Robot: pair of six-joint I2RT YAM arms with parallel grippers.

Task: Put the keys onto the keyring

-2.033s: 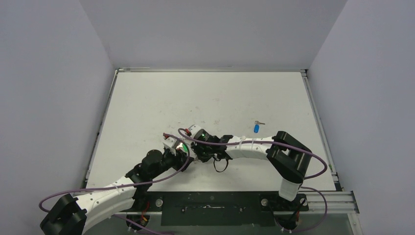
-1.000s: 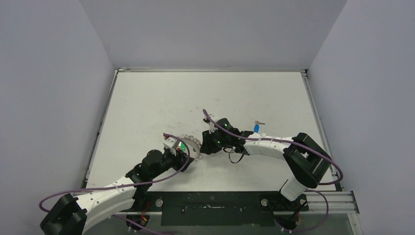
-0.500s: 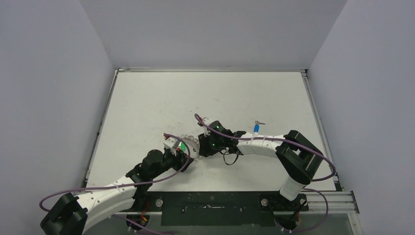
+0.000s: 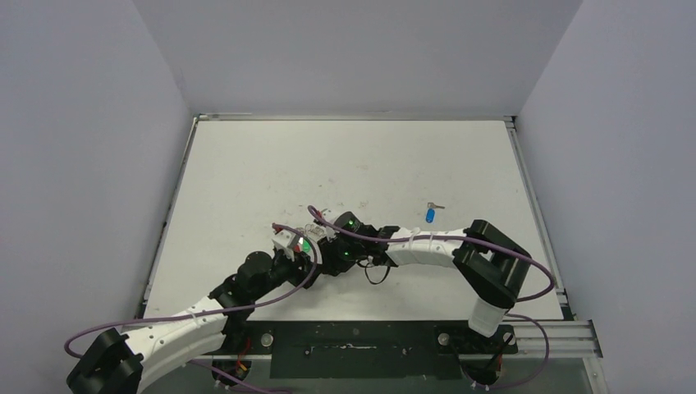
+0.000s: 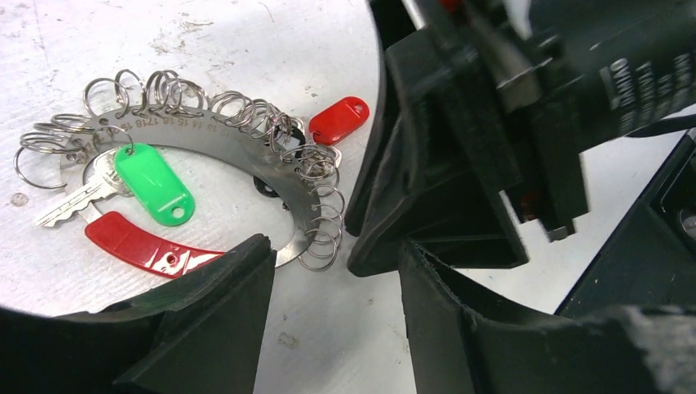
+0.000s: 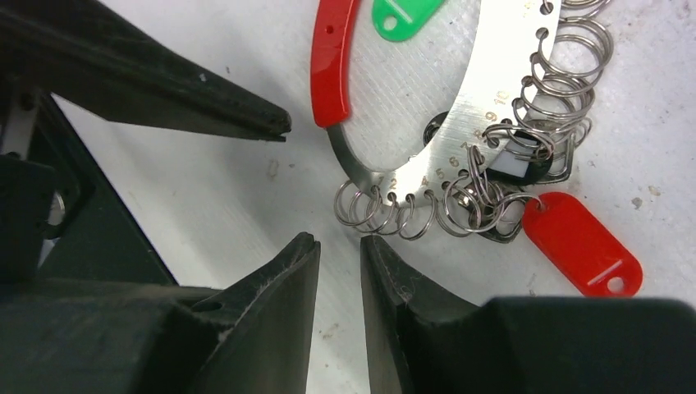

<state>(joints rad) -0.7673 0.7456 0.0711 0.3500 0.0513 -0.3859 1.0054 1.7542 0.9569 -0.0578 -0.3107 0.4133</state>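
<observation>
You are looking down on a white rectangular table (image 4: 246, 164) walled in pale grey, where the white-and-black left arm (image 4: 180, 320) and right arm (image 4: 427, 244) lean in and meet near its middle. Your left gripper (image 5: 332, 246) stands about half open, with bare table between its black fingers; one fingertip (image 5: 246, 254) lies just beside the keyring. Your right gripper (image 6: 336, 240) is almost closed, a thin slit of table showing between its tips, and it grips nothing; those tips sit just beside the small rings. The keyring (image 5: 205, 144) lies flat on the table between the two grippers: a silvery metal crescent stamped with numbers, fringed with many small wire rings (image 5: 320, 222), its arc finished by a red curved section (image 5: 139, 245). Inside the curve lies the silver key with the green plastic head (image 5: 153, 183), which seems to hang from one small ring. A red oval plastic tag (image 5: 339, 120) lies outside the crescent. The silver key with the blue plastic head (image 4: 430, 215) lies alone, well apart, beyond the right arm.
</observation>
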